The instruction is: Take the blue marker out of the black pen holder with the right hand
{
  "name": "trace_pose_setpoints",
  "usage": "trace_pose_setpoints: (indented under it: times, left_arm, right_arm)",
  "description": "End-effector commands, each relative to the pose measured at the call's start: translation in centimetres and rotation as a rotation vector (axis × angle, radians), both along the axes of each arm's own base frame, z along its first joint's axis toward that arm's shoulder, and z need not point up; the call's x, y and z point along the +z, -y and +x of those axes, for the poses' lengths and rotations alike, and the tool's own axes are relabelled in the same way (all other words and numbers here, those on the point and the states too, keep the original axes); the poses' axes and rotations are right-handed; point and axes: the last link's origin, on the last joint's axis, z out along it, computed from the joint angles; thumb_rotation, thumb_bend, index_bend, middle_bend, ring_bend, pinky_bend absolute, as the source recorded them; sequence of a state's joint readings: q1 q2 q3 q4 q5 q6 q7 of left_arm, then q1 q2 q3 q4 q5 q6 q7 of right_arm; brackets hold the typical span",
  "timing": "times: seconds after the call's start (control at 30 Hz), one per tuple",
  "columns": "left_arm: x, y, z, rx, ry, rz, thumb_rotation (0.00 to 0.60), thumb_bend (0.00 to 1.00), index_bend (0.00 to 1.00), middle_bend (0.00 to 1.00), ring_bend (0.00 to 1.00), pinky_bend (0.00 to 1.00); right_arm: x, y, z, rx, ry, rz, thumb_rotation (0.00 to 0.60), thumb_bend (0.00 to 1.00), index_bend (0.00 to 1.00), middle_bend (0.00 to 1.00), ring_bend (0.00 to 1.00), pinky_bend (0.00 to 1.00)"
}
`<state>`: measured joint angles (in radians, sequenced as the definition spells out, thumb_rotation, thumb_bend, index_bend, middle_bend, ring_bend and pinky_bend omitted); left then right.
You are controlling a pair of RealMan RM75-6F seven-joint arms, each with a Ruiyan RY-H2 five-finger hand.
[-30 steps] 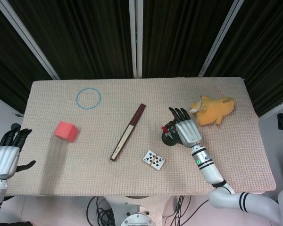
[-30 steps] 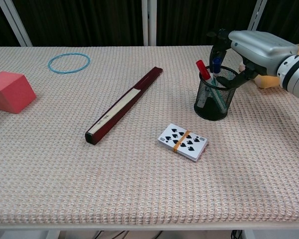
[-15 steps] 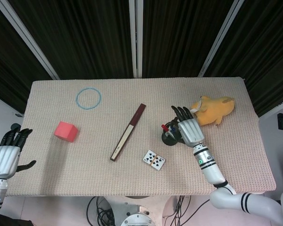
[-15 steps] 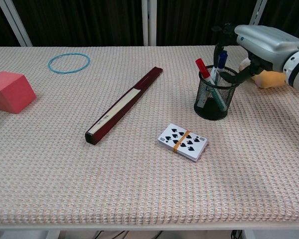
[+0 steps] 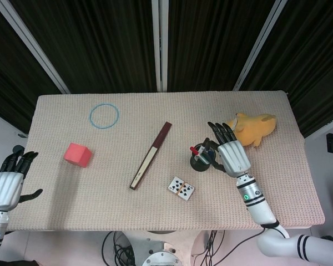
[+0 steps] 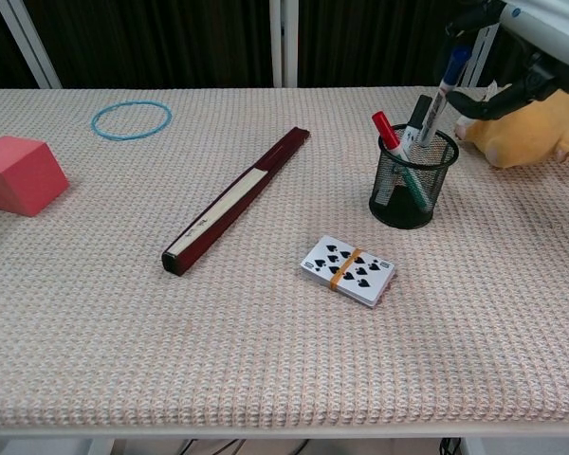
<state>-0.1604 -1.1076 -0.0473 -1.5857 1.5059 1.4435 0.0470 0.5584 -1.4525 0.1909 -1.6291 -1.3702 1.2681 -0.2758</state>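
Note:
A black mesh pen holder [image 6: 408, 186] stands right of the table's centre, also seen in the head view [image 5: 200, 160]. It contains a red marker [image 6: 386, 132], a black one and a green one. My right hand [image 6: 523, 33] is raised above and to the right of the holder and pinches the blue marker [image 6: 445, 91] near its blue cap. The marker slants down to the left, its lower end still at the holder's rim. In the head view the right hand [image 5: 232, 155] covers the holder's right side. My left hand [image 5: 9, 180] hangs open off the table's left edge.
A yellow plush toy [image 6: 532, 133] lies just right of the holder, under the raised hand. A banded deck of cards [image 6: 349, 270] sits in front of the holder. A long dark red box [image 6: 237, 199], a red cube [image 6: 17, 173] and a blue ring [image 6: 131, 119] lie further left.
My right hand has risen and shifted right, drawing the blue marker up most of the way out of the holder. The left hand has stayed put.

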Motion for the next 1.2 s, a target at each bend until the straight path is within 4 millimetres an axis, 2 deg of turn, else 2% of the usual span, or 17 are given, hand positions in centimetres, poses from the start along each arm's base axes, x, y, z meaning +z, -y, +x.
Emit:
trace_pose_setpoints:
  times: [0.03, 0.2, 0.33, 0.47, 0.63, 0.9, 0.97, 1.03, 1.07, 1.13, 1.2]
  left_arm:
    - [0.0, 0.0, 0.0, -0.001, 0.000, 0.000, 0.600, 0.02, 0.10, 0.09, 0.00, 0.10]
    - [-0.1, 0.1, 0.0, -0.003, 0.003, 0.000, 0.600, 0.02, 0.10, 0.09, 0.00, 0.10]
    - [0.0, 0.2, -0.1, -0.003, 0.008, 0.002, 0.600, 0.02, 0.10, 0.09, 0.00, 0.10]
    - [-0.1, 0.2, -0.2, -0.001, 0.008, -0.004, 0.600, 0.02, 0.10, 0.09, 0.00, 0.10]
    - [-0.4, 0.3, -0.2, -0.005, 0.011, -0.009, 0.600, 0.02, 0.10, 0.09, 0.00, 0.10]
    - [0.0, 0.4, -0.2, 0.001, 0.010, 0.001, 0.600, 0.02, 0.10, 0.09, 0.00, 0.10]
    - [0.0, 0.4, -0.2, 0.001, 0.009, 0.001, 0.600, 0.02, 0.10, 0.09, 0.00, 0.10]
    - [0.0, 0.4, -0.2, 0.004, 0.006, 0.000, 0.600, 0.02, 0.10, 0.09, 0.00, 0.10]
    - [0.0, 0.4, -0.2, 0.004, 0.007, 0.000, 0.600, 0.02, 0.10, 0.09, 0.00, 0.10]
    - [0.0, 0.3, -0.3, 0.005, 0.007, 0.000, 0.600, 0.02, 0.10, 0.09, 0.00, 0.10]
    - [0.0, 0.3, -0.3, 0.006, 0.008, -0.001, 0.600, 0.02, 0.10, 0.09, 0.00, 0.10]
  right_arm:
    - [2.0, -1.5, -0.5, 0.015, 0.006, -0.042, 0.600, 0.36, 0.69, 0.04, 0.00, 0.00]
    - [4.3, -3.0, -2.2, 0.002, -0.027, -0.112, 0.600, 0.36, 0.70, 0.04, 0.00, 0.00]
    - [5.4, -4.9, -5.6, -0.057, -0.104, -0.140, 0.600, 0.36, 0.72, 0.04, 0.00, 0.00]
    - [5.6, -6.1, -8.9, -0.121, -0.204, -0.121, 0.600, 0.36, 0.72, 0.04, 0.00, 0.00]
    - [4.1, -6.4, -10.8, -0.155, -0.268, -0.059, 0.600, 0.36, 0.72, 0.03, 0.00, 0.00]
    - [0.2, -5.9, -10.9, -0.137, -0.298, 0.035, 0.600, 0.36, 0.71, 0.03, 0.00, 0.00]
    - [-0.6, -5.9, -10.7, -0.132, -0.297, 0.056, 0.600, 0.34, 0.63, 0.02, 0.00, 0.00]
    - [-1.1, -5.9, -10.4, -0.120, -0.285, 0.073, 0.600, 0.32, 0.41, 0.01, 0.00, 0.00]
    - [-1.1, -5.9, -10.2, -0.110, -0.274, 0.079, 0.600, 0.28, 0.21, 0.00, 0.00, 0.00]
    - [-1.1, -6.1, -9.7, -0.083, -0.224, 0.083, 0.600, 0.23, 0.02, 0.00, 0.00, 0.00]
    - [-0.8, -6.3, -9.5, -0.061, -0.187, 0.082, 0.600, 0.19, 0.00, 0.00, 0.00, 0.00]
